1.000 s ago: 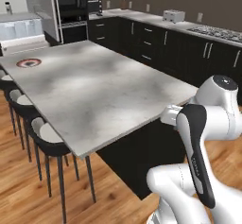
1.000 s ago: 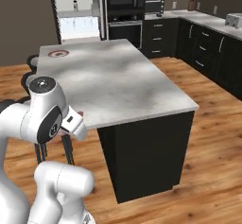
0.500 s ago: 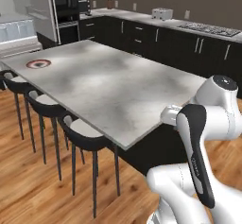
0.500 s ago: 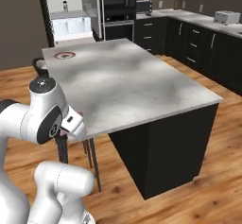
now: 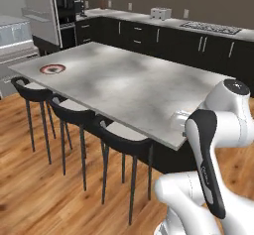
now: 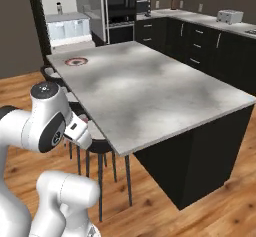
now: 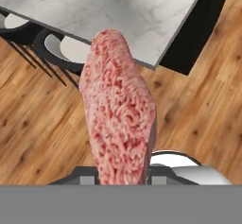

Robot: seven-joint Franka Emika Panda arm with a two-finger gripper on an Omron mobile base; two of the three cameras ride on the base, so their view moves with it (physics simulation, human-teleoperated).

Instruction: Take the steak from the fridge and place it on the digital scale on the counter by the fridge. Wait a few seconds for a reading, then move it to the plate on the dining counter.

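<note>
The steak point(image 7: 120, 109), a pinkish-red raw slab, stands on edge in the hand view with my gripper point(image 7: 122, 173) shut on its lower end. Below it lie the wood floor and a corner of the dining counter point(image 7: 123, 5). The dining counter point(image 5: 134, 88) point(image 6: 150, 86) is a light grey marble island. The plate point(image 5: 52, 69) point(image 6: 76, 60), orange-red rimmed, sits near its far left end. Behind that end stands the fridge point(image 5: 17, 35) point(image 6: 70, 23) with its door open. The digital scale is out of view.
Black stools point(image 5: 74, 115) point(image 6: 95, 143) point(image 7: 64, 48) line the counter's near long side, between me and the top. Dark cabinets with a toaster point(image 5: 161, 13) point(image 6: 229, 16) and a hob point(image 5: 211, 28) run along the back wall. Wood floor point(image 5: 44, 189) lies open to the left.
The whole scene has shifted with the base: the island has swung round and its stool side now faces me. The steak stays in my grip.
</note>
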